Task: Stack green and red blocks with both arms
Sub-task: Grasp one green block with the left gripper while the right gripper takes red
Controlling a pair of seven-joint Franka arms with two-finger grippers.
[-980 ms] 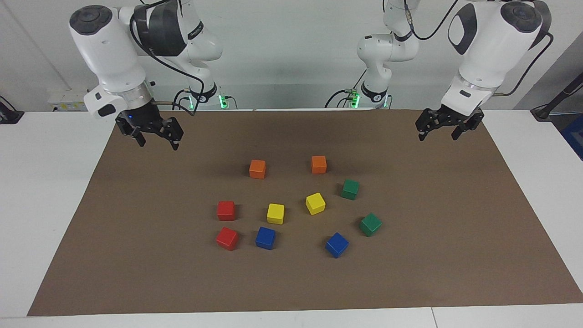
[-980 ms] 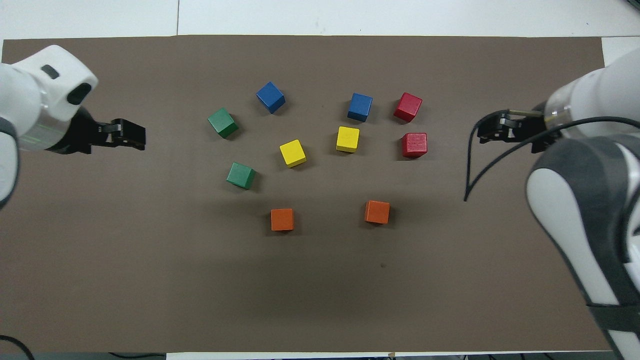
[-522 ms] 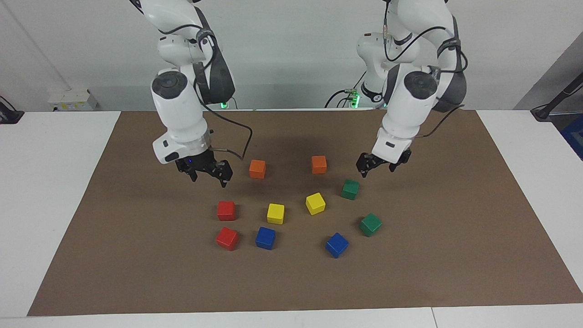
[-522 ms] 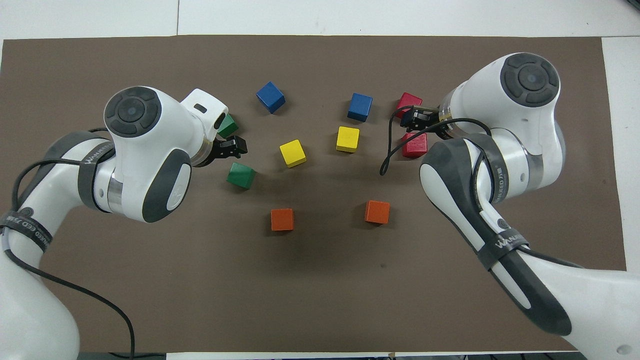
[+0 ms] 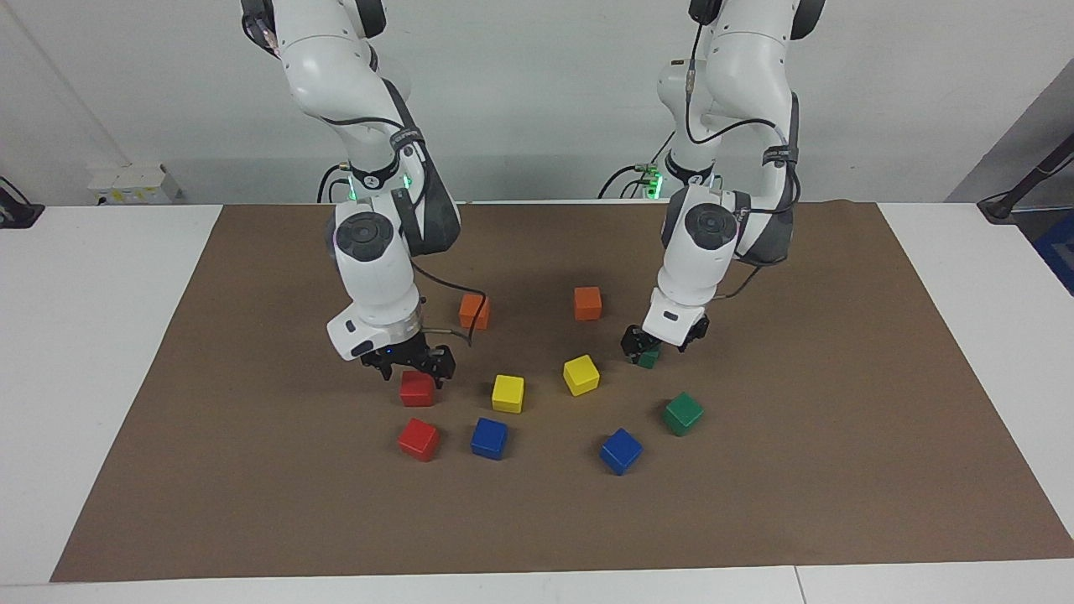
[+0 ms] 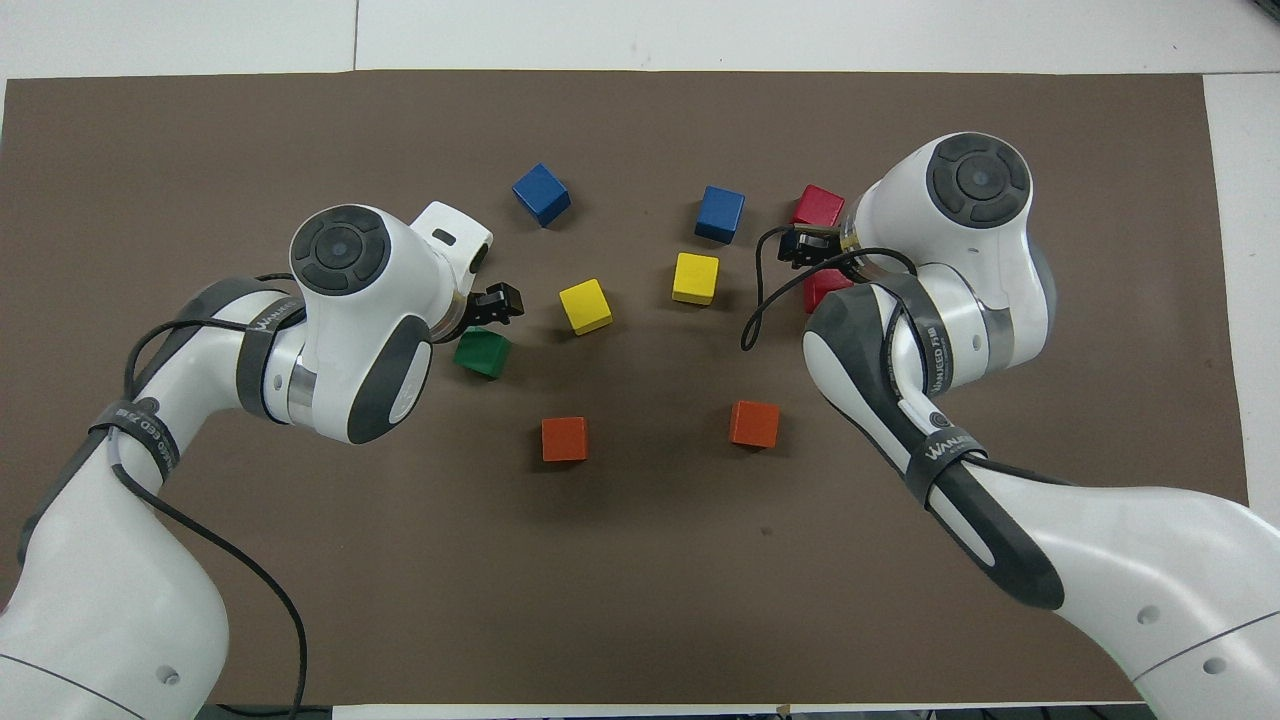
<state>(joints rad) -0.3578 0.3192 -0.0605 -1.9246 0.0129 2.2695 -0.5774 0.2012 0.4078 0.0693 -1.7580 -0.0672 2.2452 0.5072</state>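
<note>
A brown mat covers the white bench, with coloured cubes scattered mid-mat. The step in hand looks like the first pick on both sides. The right pincer hangs released directly above the red block nearer the robots, its tips still above the block's top. The left pincer, also released, is still above the green block nearer the robots. The other red block and other green block lie farther out, untouched. Next, each pincer probably needs to settle around its block and clench before lifting.

The facing view shows how low each pincer sits. Overhead, the left arm hides the farther green block, and the right arm covers most of the nearer red one.
</note>
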